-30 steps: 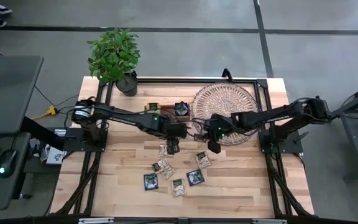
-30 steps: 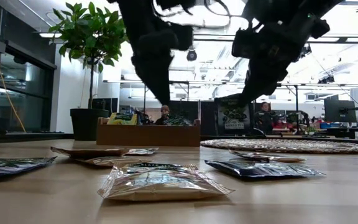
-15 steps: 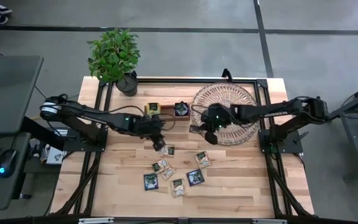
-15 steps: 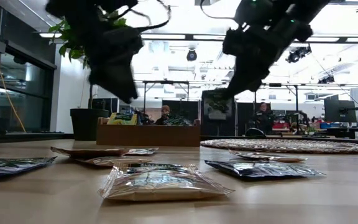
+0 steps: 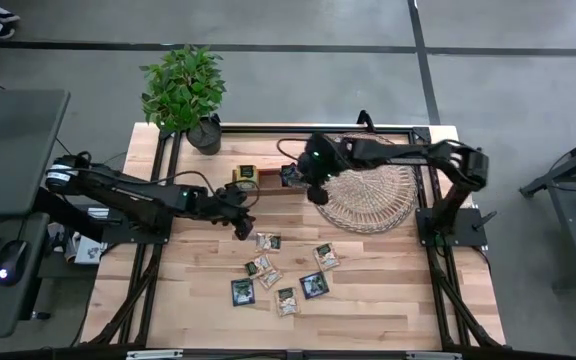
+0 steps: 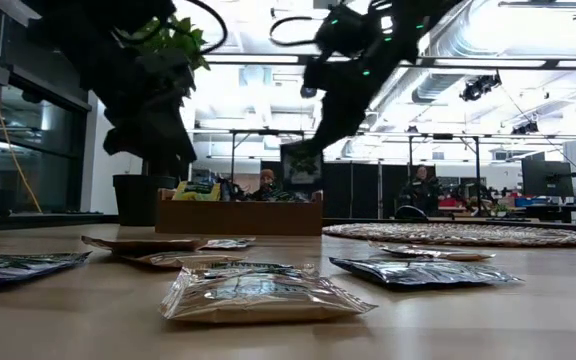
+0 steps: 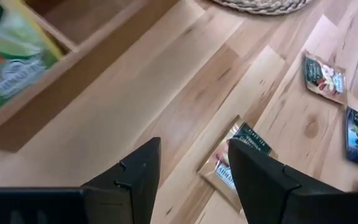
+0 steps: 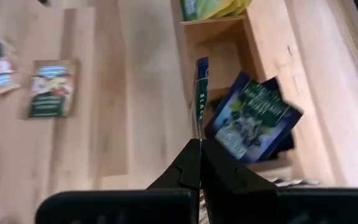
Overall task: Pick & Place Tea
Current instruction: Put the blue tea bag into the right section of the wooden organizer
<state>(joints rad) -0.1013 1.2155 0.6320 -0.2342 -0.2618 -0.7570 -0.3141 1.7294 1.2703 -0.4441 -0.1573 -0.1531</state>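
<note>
Several small tea sachets (image 5: 268, 241) lie flat on the wooden table near its middle; the nearest in the low view is a pale one (image 6: 258, 293). My right gripper (image 5: 315, 193) is shut on a dark sachet (image 6: 301, 166), above the right end of the narrow wooden box (image 5: 268, 177), which holds yellow-green (image 5: 246, 174) and dark sachets (image 8: 253, 118). My left gripper (image 7: 191, 168) hovers open over the table left of the loose sachets, with a beige sachet (image 7: 238, 158) just ahead of its fingers. My right gripper pinches the dark sachet between its two fingers by one edge (image 8: 199, 134). The fingers slant down from the table's right side. The sachet hangs upright below the fingertips, clear of the table and the box, and shows edge-on in the right wrist view.
A round wicker tray (image 5: 368, 185) lies right of the box, under my right arm. A potted plant (image 5: 186, 92) stands at the far left corner. Bare table lies left of and near the loose sachets.
My right gripper has risen and carried the dark sachet from the wicker tray's near-left rim toward the far edge and left, to the wooden box. My left gripper, still open, has drawn back toward the table's left edge, away from the loose sachets, and has rolled.
</note>
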